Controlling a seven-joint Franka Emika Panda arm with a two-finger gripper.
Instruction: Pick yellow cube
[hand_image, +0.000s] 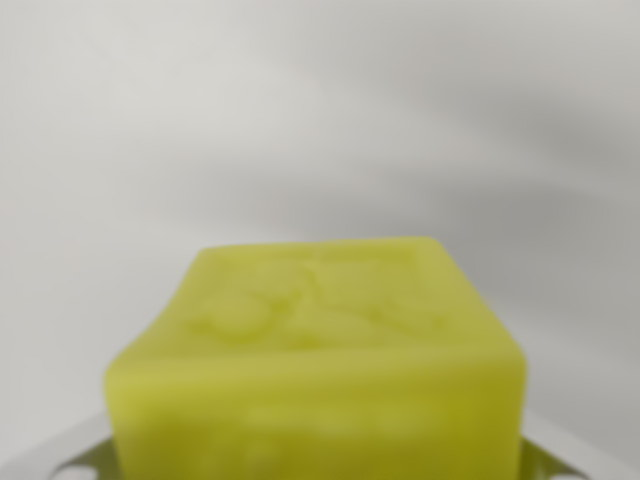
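Observation:
A yellow cube (320, 350) fills the lower middle of the wrist view, very close to the camera and slightly blurred. Its top face is mottled and its front face runs off the bottom edge. Pale grey finger parts of my gripper (318, 462) show at the bottom corners, one at the wrist view's left (62, 458) and one at the wrist view's right (565, 458), each pressed against a side of the cube with yellow reflections on them. The gripper is shut on the cube. The fingertips themselves are hidden behind it.
Behind the cube there is only a blurred white-grey surface (320, 110) with soft shadow bands toward the right.

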